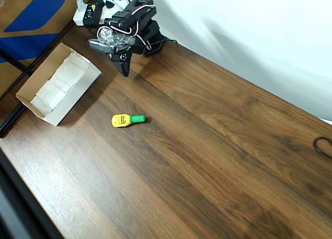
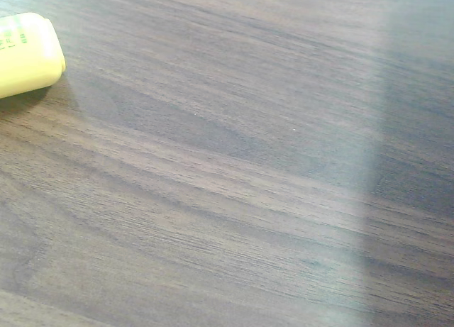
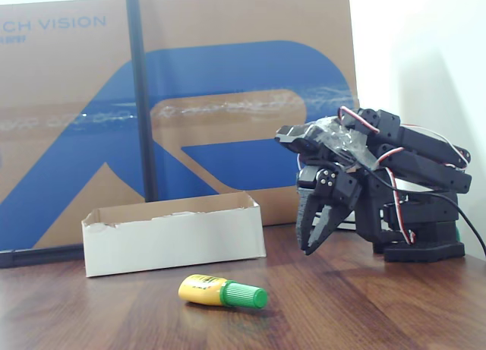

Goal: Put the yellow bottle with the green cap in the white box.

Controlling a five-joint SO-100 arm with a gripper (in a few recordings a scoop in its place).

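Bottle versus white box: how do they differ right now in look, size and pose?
The bottle is yellow with a green cap; the white box is white with tan rim edges. The bottle is far smaller than the box. The bottle lies on its side, capped shut, while the box sits upright and topless. Both rest on the wooden table, apart from each other and untouched by the gripper.

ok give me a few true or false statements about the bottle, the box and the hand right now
1. The bottle lies on its side on the table. True.
2. The bottle is inside the white box. False: it lies on the wood outside the box.
3. The hand is holding the bottle. False: it hangs near the arm's base, apart from the bottle, with nothing between its fingers.
4. The bottle's cap is green. True.
5. The box has a lid on. False: its top is open.
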